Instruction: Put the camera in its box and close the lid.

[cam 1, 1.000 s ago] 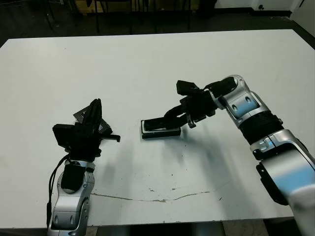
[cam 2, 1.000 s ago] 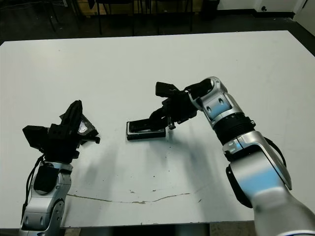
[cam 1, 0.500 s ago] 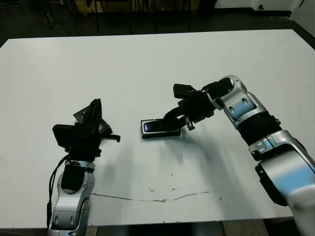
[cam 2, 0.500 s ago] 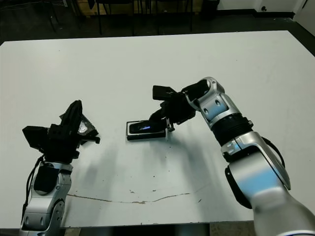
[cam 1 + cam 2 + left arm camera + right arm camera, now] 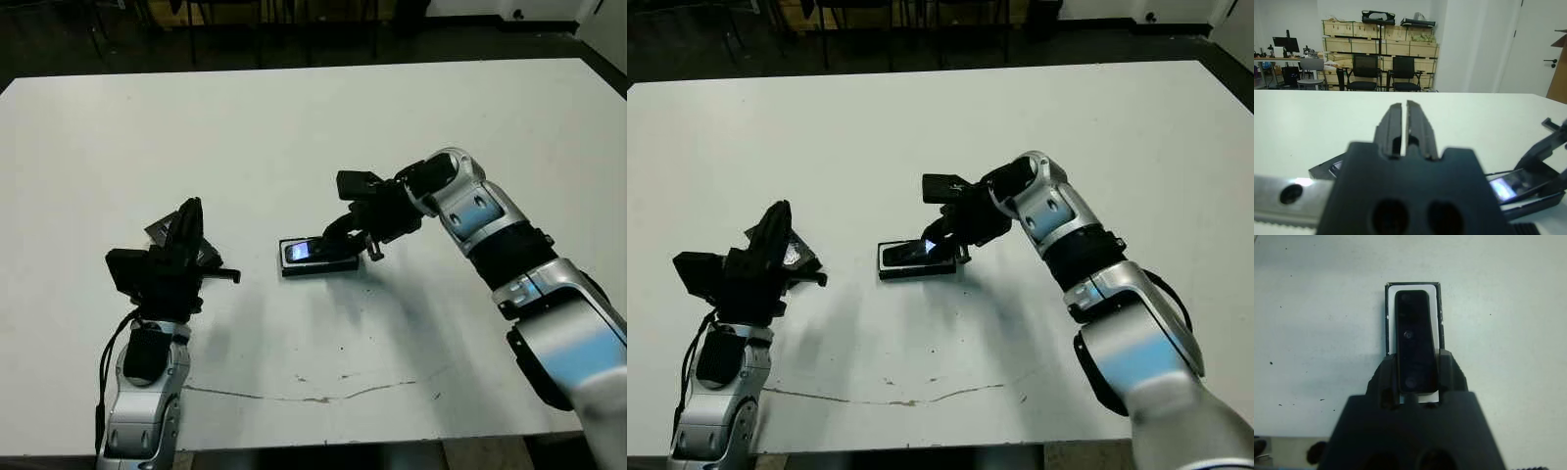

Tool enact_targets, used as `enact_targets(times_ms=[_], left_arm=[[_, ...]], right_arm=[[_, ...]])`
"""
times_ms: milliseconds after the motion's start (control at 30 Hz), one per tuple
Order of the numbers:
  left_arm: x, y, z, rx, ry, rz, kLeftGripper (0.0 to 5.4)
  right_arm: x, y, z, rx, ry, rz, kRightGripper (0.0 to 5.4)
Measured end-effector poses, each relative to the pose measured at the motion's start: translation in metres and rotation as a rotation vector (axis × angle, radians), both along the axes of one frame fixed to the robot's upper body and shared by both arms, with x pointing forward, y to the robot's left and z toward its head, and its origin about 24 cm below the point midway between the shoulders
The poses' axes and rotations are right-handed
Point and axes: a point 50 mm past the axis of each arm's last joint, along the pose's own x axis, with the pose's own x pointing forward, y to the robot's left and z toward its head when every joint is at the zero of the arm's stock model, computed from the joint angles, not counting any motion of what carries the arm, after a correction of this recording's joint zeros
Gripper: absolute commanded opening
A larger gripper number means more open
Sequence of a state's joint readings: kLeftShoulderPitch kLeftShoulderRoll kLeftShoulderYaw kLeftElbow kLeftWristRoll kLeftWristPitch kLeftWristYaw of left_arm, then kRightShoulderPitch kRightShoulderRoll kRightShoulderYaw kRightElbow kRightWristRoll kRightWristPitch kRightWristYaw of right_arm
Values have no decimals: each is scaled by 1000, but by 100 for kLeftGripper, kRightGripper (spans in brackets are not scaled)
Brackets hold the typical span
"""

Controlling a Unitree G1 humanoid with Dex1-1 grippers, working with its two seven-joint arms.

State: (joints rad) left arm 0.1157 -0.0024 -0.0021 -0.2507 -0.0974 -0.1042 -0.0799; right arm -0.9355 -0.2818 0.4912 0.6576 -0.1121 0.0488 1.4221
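The black box (image 5: 343, 263) with white lining (image 5: 1413, 286) lies mid-table. In it rests the slim black camera (image 5: 1415, 333), a bluish-white patch (image 5: 299, 251) showing on its face. My right gripper (image 5: 343, 235) reaches in from the right. It is shut on the camera's near end, one finger (image 5: 1387, 377) against each long side. My left gripper (image 5: 191, 208) stands at the front left, shut on nothing, its fingers (image 5: 1393, 127) pressed together. The flat black lid (image 5: 795, 255) lies on the table just beyond it, partly hidden.
The white table (image 5: 294, 127) has a thin crack line (image 5: 313, 397) near its front edge. Dark chairs (image 5: 1366, 73) and stacked crates stand beyond the far edge.
My right gripper has moved only slightly, the camera still lies in place in the box, and the bluish patch now shows. The left arm and the lid have not moved.
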Motion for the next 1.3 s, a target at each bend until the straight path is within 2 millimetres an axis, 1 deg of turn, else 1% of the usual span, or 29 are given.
enact_targets(times_ms=[67,133,300,467,633,733,800,833,933,1033,1067,1200,1300], left_arm=[[0,0,0,0,0,0,0],[-1,1,0,0,1,3,0],[-1,1,-1,0,-3,5,0],[-2,1,-1,1,-1,5,0],[-2,1,-1,0,-1,5,0],[-2,1,-1,0,-1,5,0],[-2,1,-1,-1,-1,5,0],[-2,1,-1,-1,-1,5,0],[-2,1,-2,-1,1,5,0],[-2,1,-2,-1,2,4,0],[-2,1,-2,-2,2,4,0],[-2,1,-2,-1,2,4,0],[-2,1,-2,3,2,5,0]], right_arm=[[-1,2,-1,46,-4,33,197],[0,0,1,71,-18,38,233],[6,-15,14,123,-100,17,318],[13,-36,36,162,-167,-50,400],[14,-48,61,281,-161,-119,489],[11,-56,83,403,-188,-204,539],[6,-62,89,500,-229,-297,539],[3,-64,88,538,-254,-356,539],[-9,-63,68,639,-301,-543,506],[-24,-54,45,650,-346,-635,455],[-29,-51,41,645,-382,-640,438],[-45,-39,27,632,-522,-574,363],[-53,-37,18,631,-554,-567,308]])
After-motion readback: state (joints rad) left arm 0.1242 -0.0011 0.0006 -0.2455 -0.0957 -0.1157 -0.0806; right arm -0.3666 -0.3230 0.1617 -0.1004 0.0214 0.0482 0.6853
